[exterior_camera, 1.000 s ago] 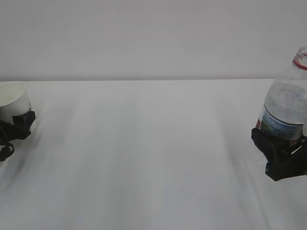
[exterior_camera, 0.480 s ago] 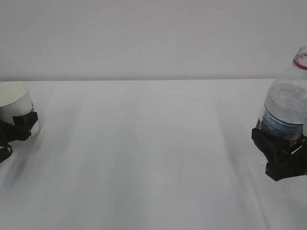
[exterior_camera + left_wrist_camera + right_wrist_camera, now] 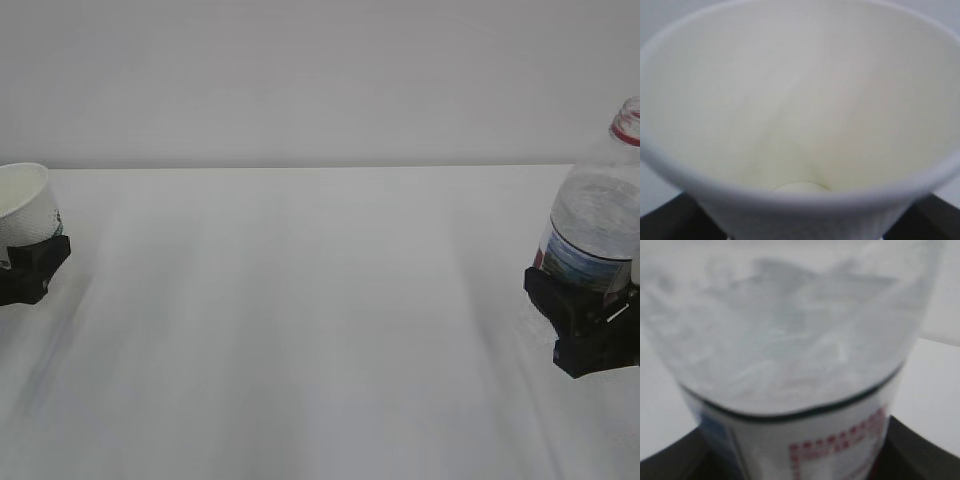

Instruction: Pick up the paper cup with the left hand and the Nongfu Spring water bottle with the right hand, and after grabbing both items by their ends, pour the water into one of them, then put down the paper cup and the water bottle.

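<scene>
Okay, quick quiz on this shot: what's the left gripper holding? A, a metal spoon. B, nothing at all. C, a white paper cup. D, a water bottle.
C: at the left edge of the exterior view the left gripper clamps the lower part of the white paper cup, and the left wrist view looks straight into the cup's cream inside.

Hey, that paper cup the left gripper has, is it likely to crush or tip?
The paper cup looks thin-walled and empty, so probably light and easily crushed. The left gripper holds it low, so its wide tapered top may wobble.
</scene>
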You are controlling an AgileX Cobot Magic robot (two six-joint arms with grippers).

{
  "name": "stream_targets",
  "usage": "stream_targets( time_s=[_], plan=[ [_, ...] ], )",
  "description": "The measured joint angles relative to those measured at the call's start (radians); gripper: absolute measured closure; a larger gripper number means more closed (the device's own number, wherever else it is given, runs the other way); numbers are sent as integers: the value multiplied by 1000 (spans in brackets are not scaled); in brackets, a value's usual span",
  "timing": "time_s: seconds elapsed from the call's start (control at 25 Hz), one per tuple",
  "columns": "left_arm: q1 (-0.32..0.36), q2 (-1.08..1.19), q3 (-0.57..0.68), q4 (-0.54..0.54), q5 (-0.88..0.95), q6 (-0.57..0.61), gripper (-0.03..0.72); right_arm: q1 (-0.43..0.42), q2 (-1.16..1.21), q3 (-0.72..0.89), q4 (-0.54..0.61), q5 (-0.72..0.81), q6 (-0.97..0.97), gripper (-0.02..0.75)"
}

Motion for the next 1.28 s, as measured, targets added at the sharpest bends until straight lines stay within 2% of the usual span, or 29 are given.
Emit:
stream_targets(
  time_s=[0.36,0.8,1.0,1.28],
  plan=[
    [0,-155,155,88,0,-20,104,0,0,0,-5,0,0,253],
    [0,-303,280,130,0,-31,104,0,0,0,-37,0,0,253],
    [0,-355,321,141,0,-49,104,0,0,16,-45,0,0,253],
    [0,-370,324,250,0,-85,104,0,0,43,-46,0,0,253]
  ],
)
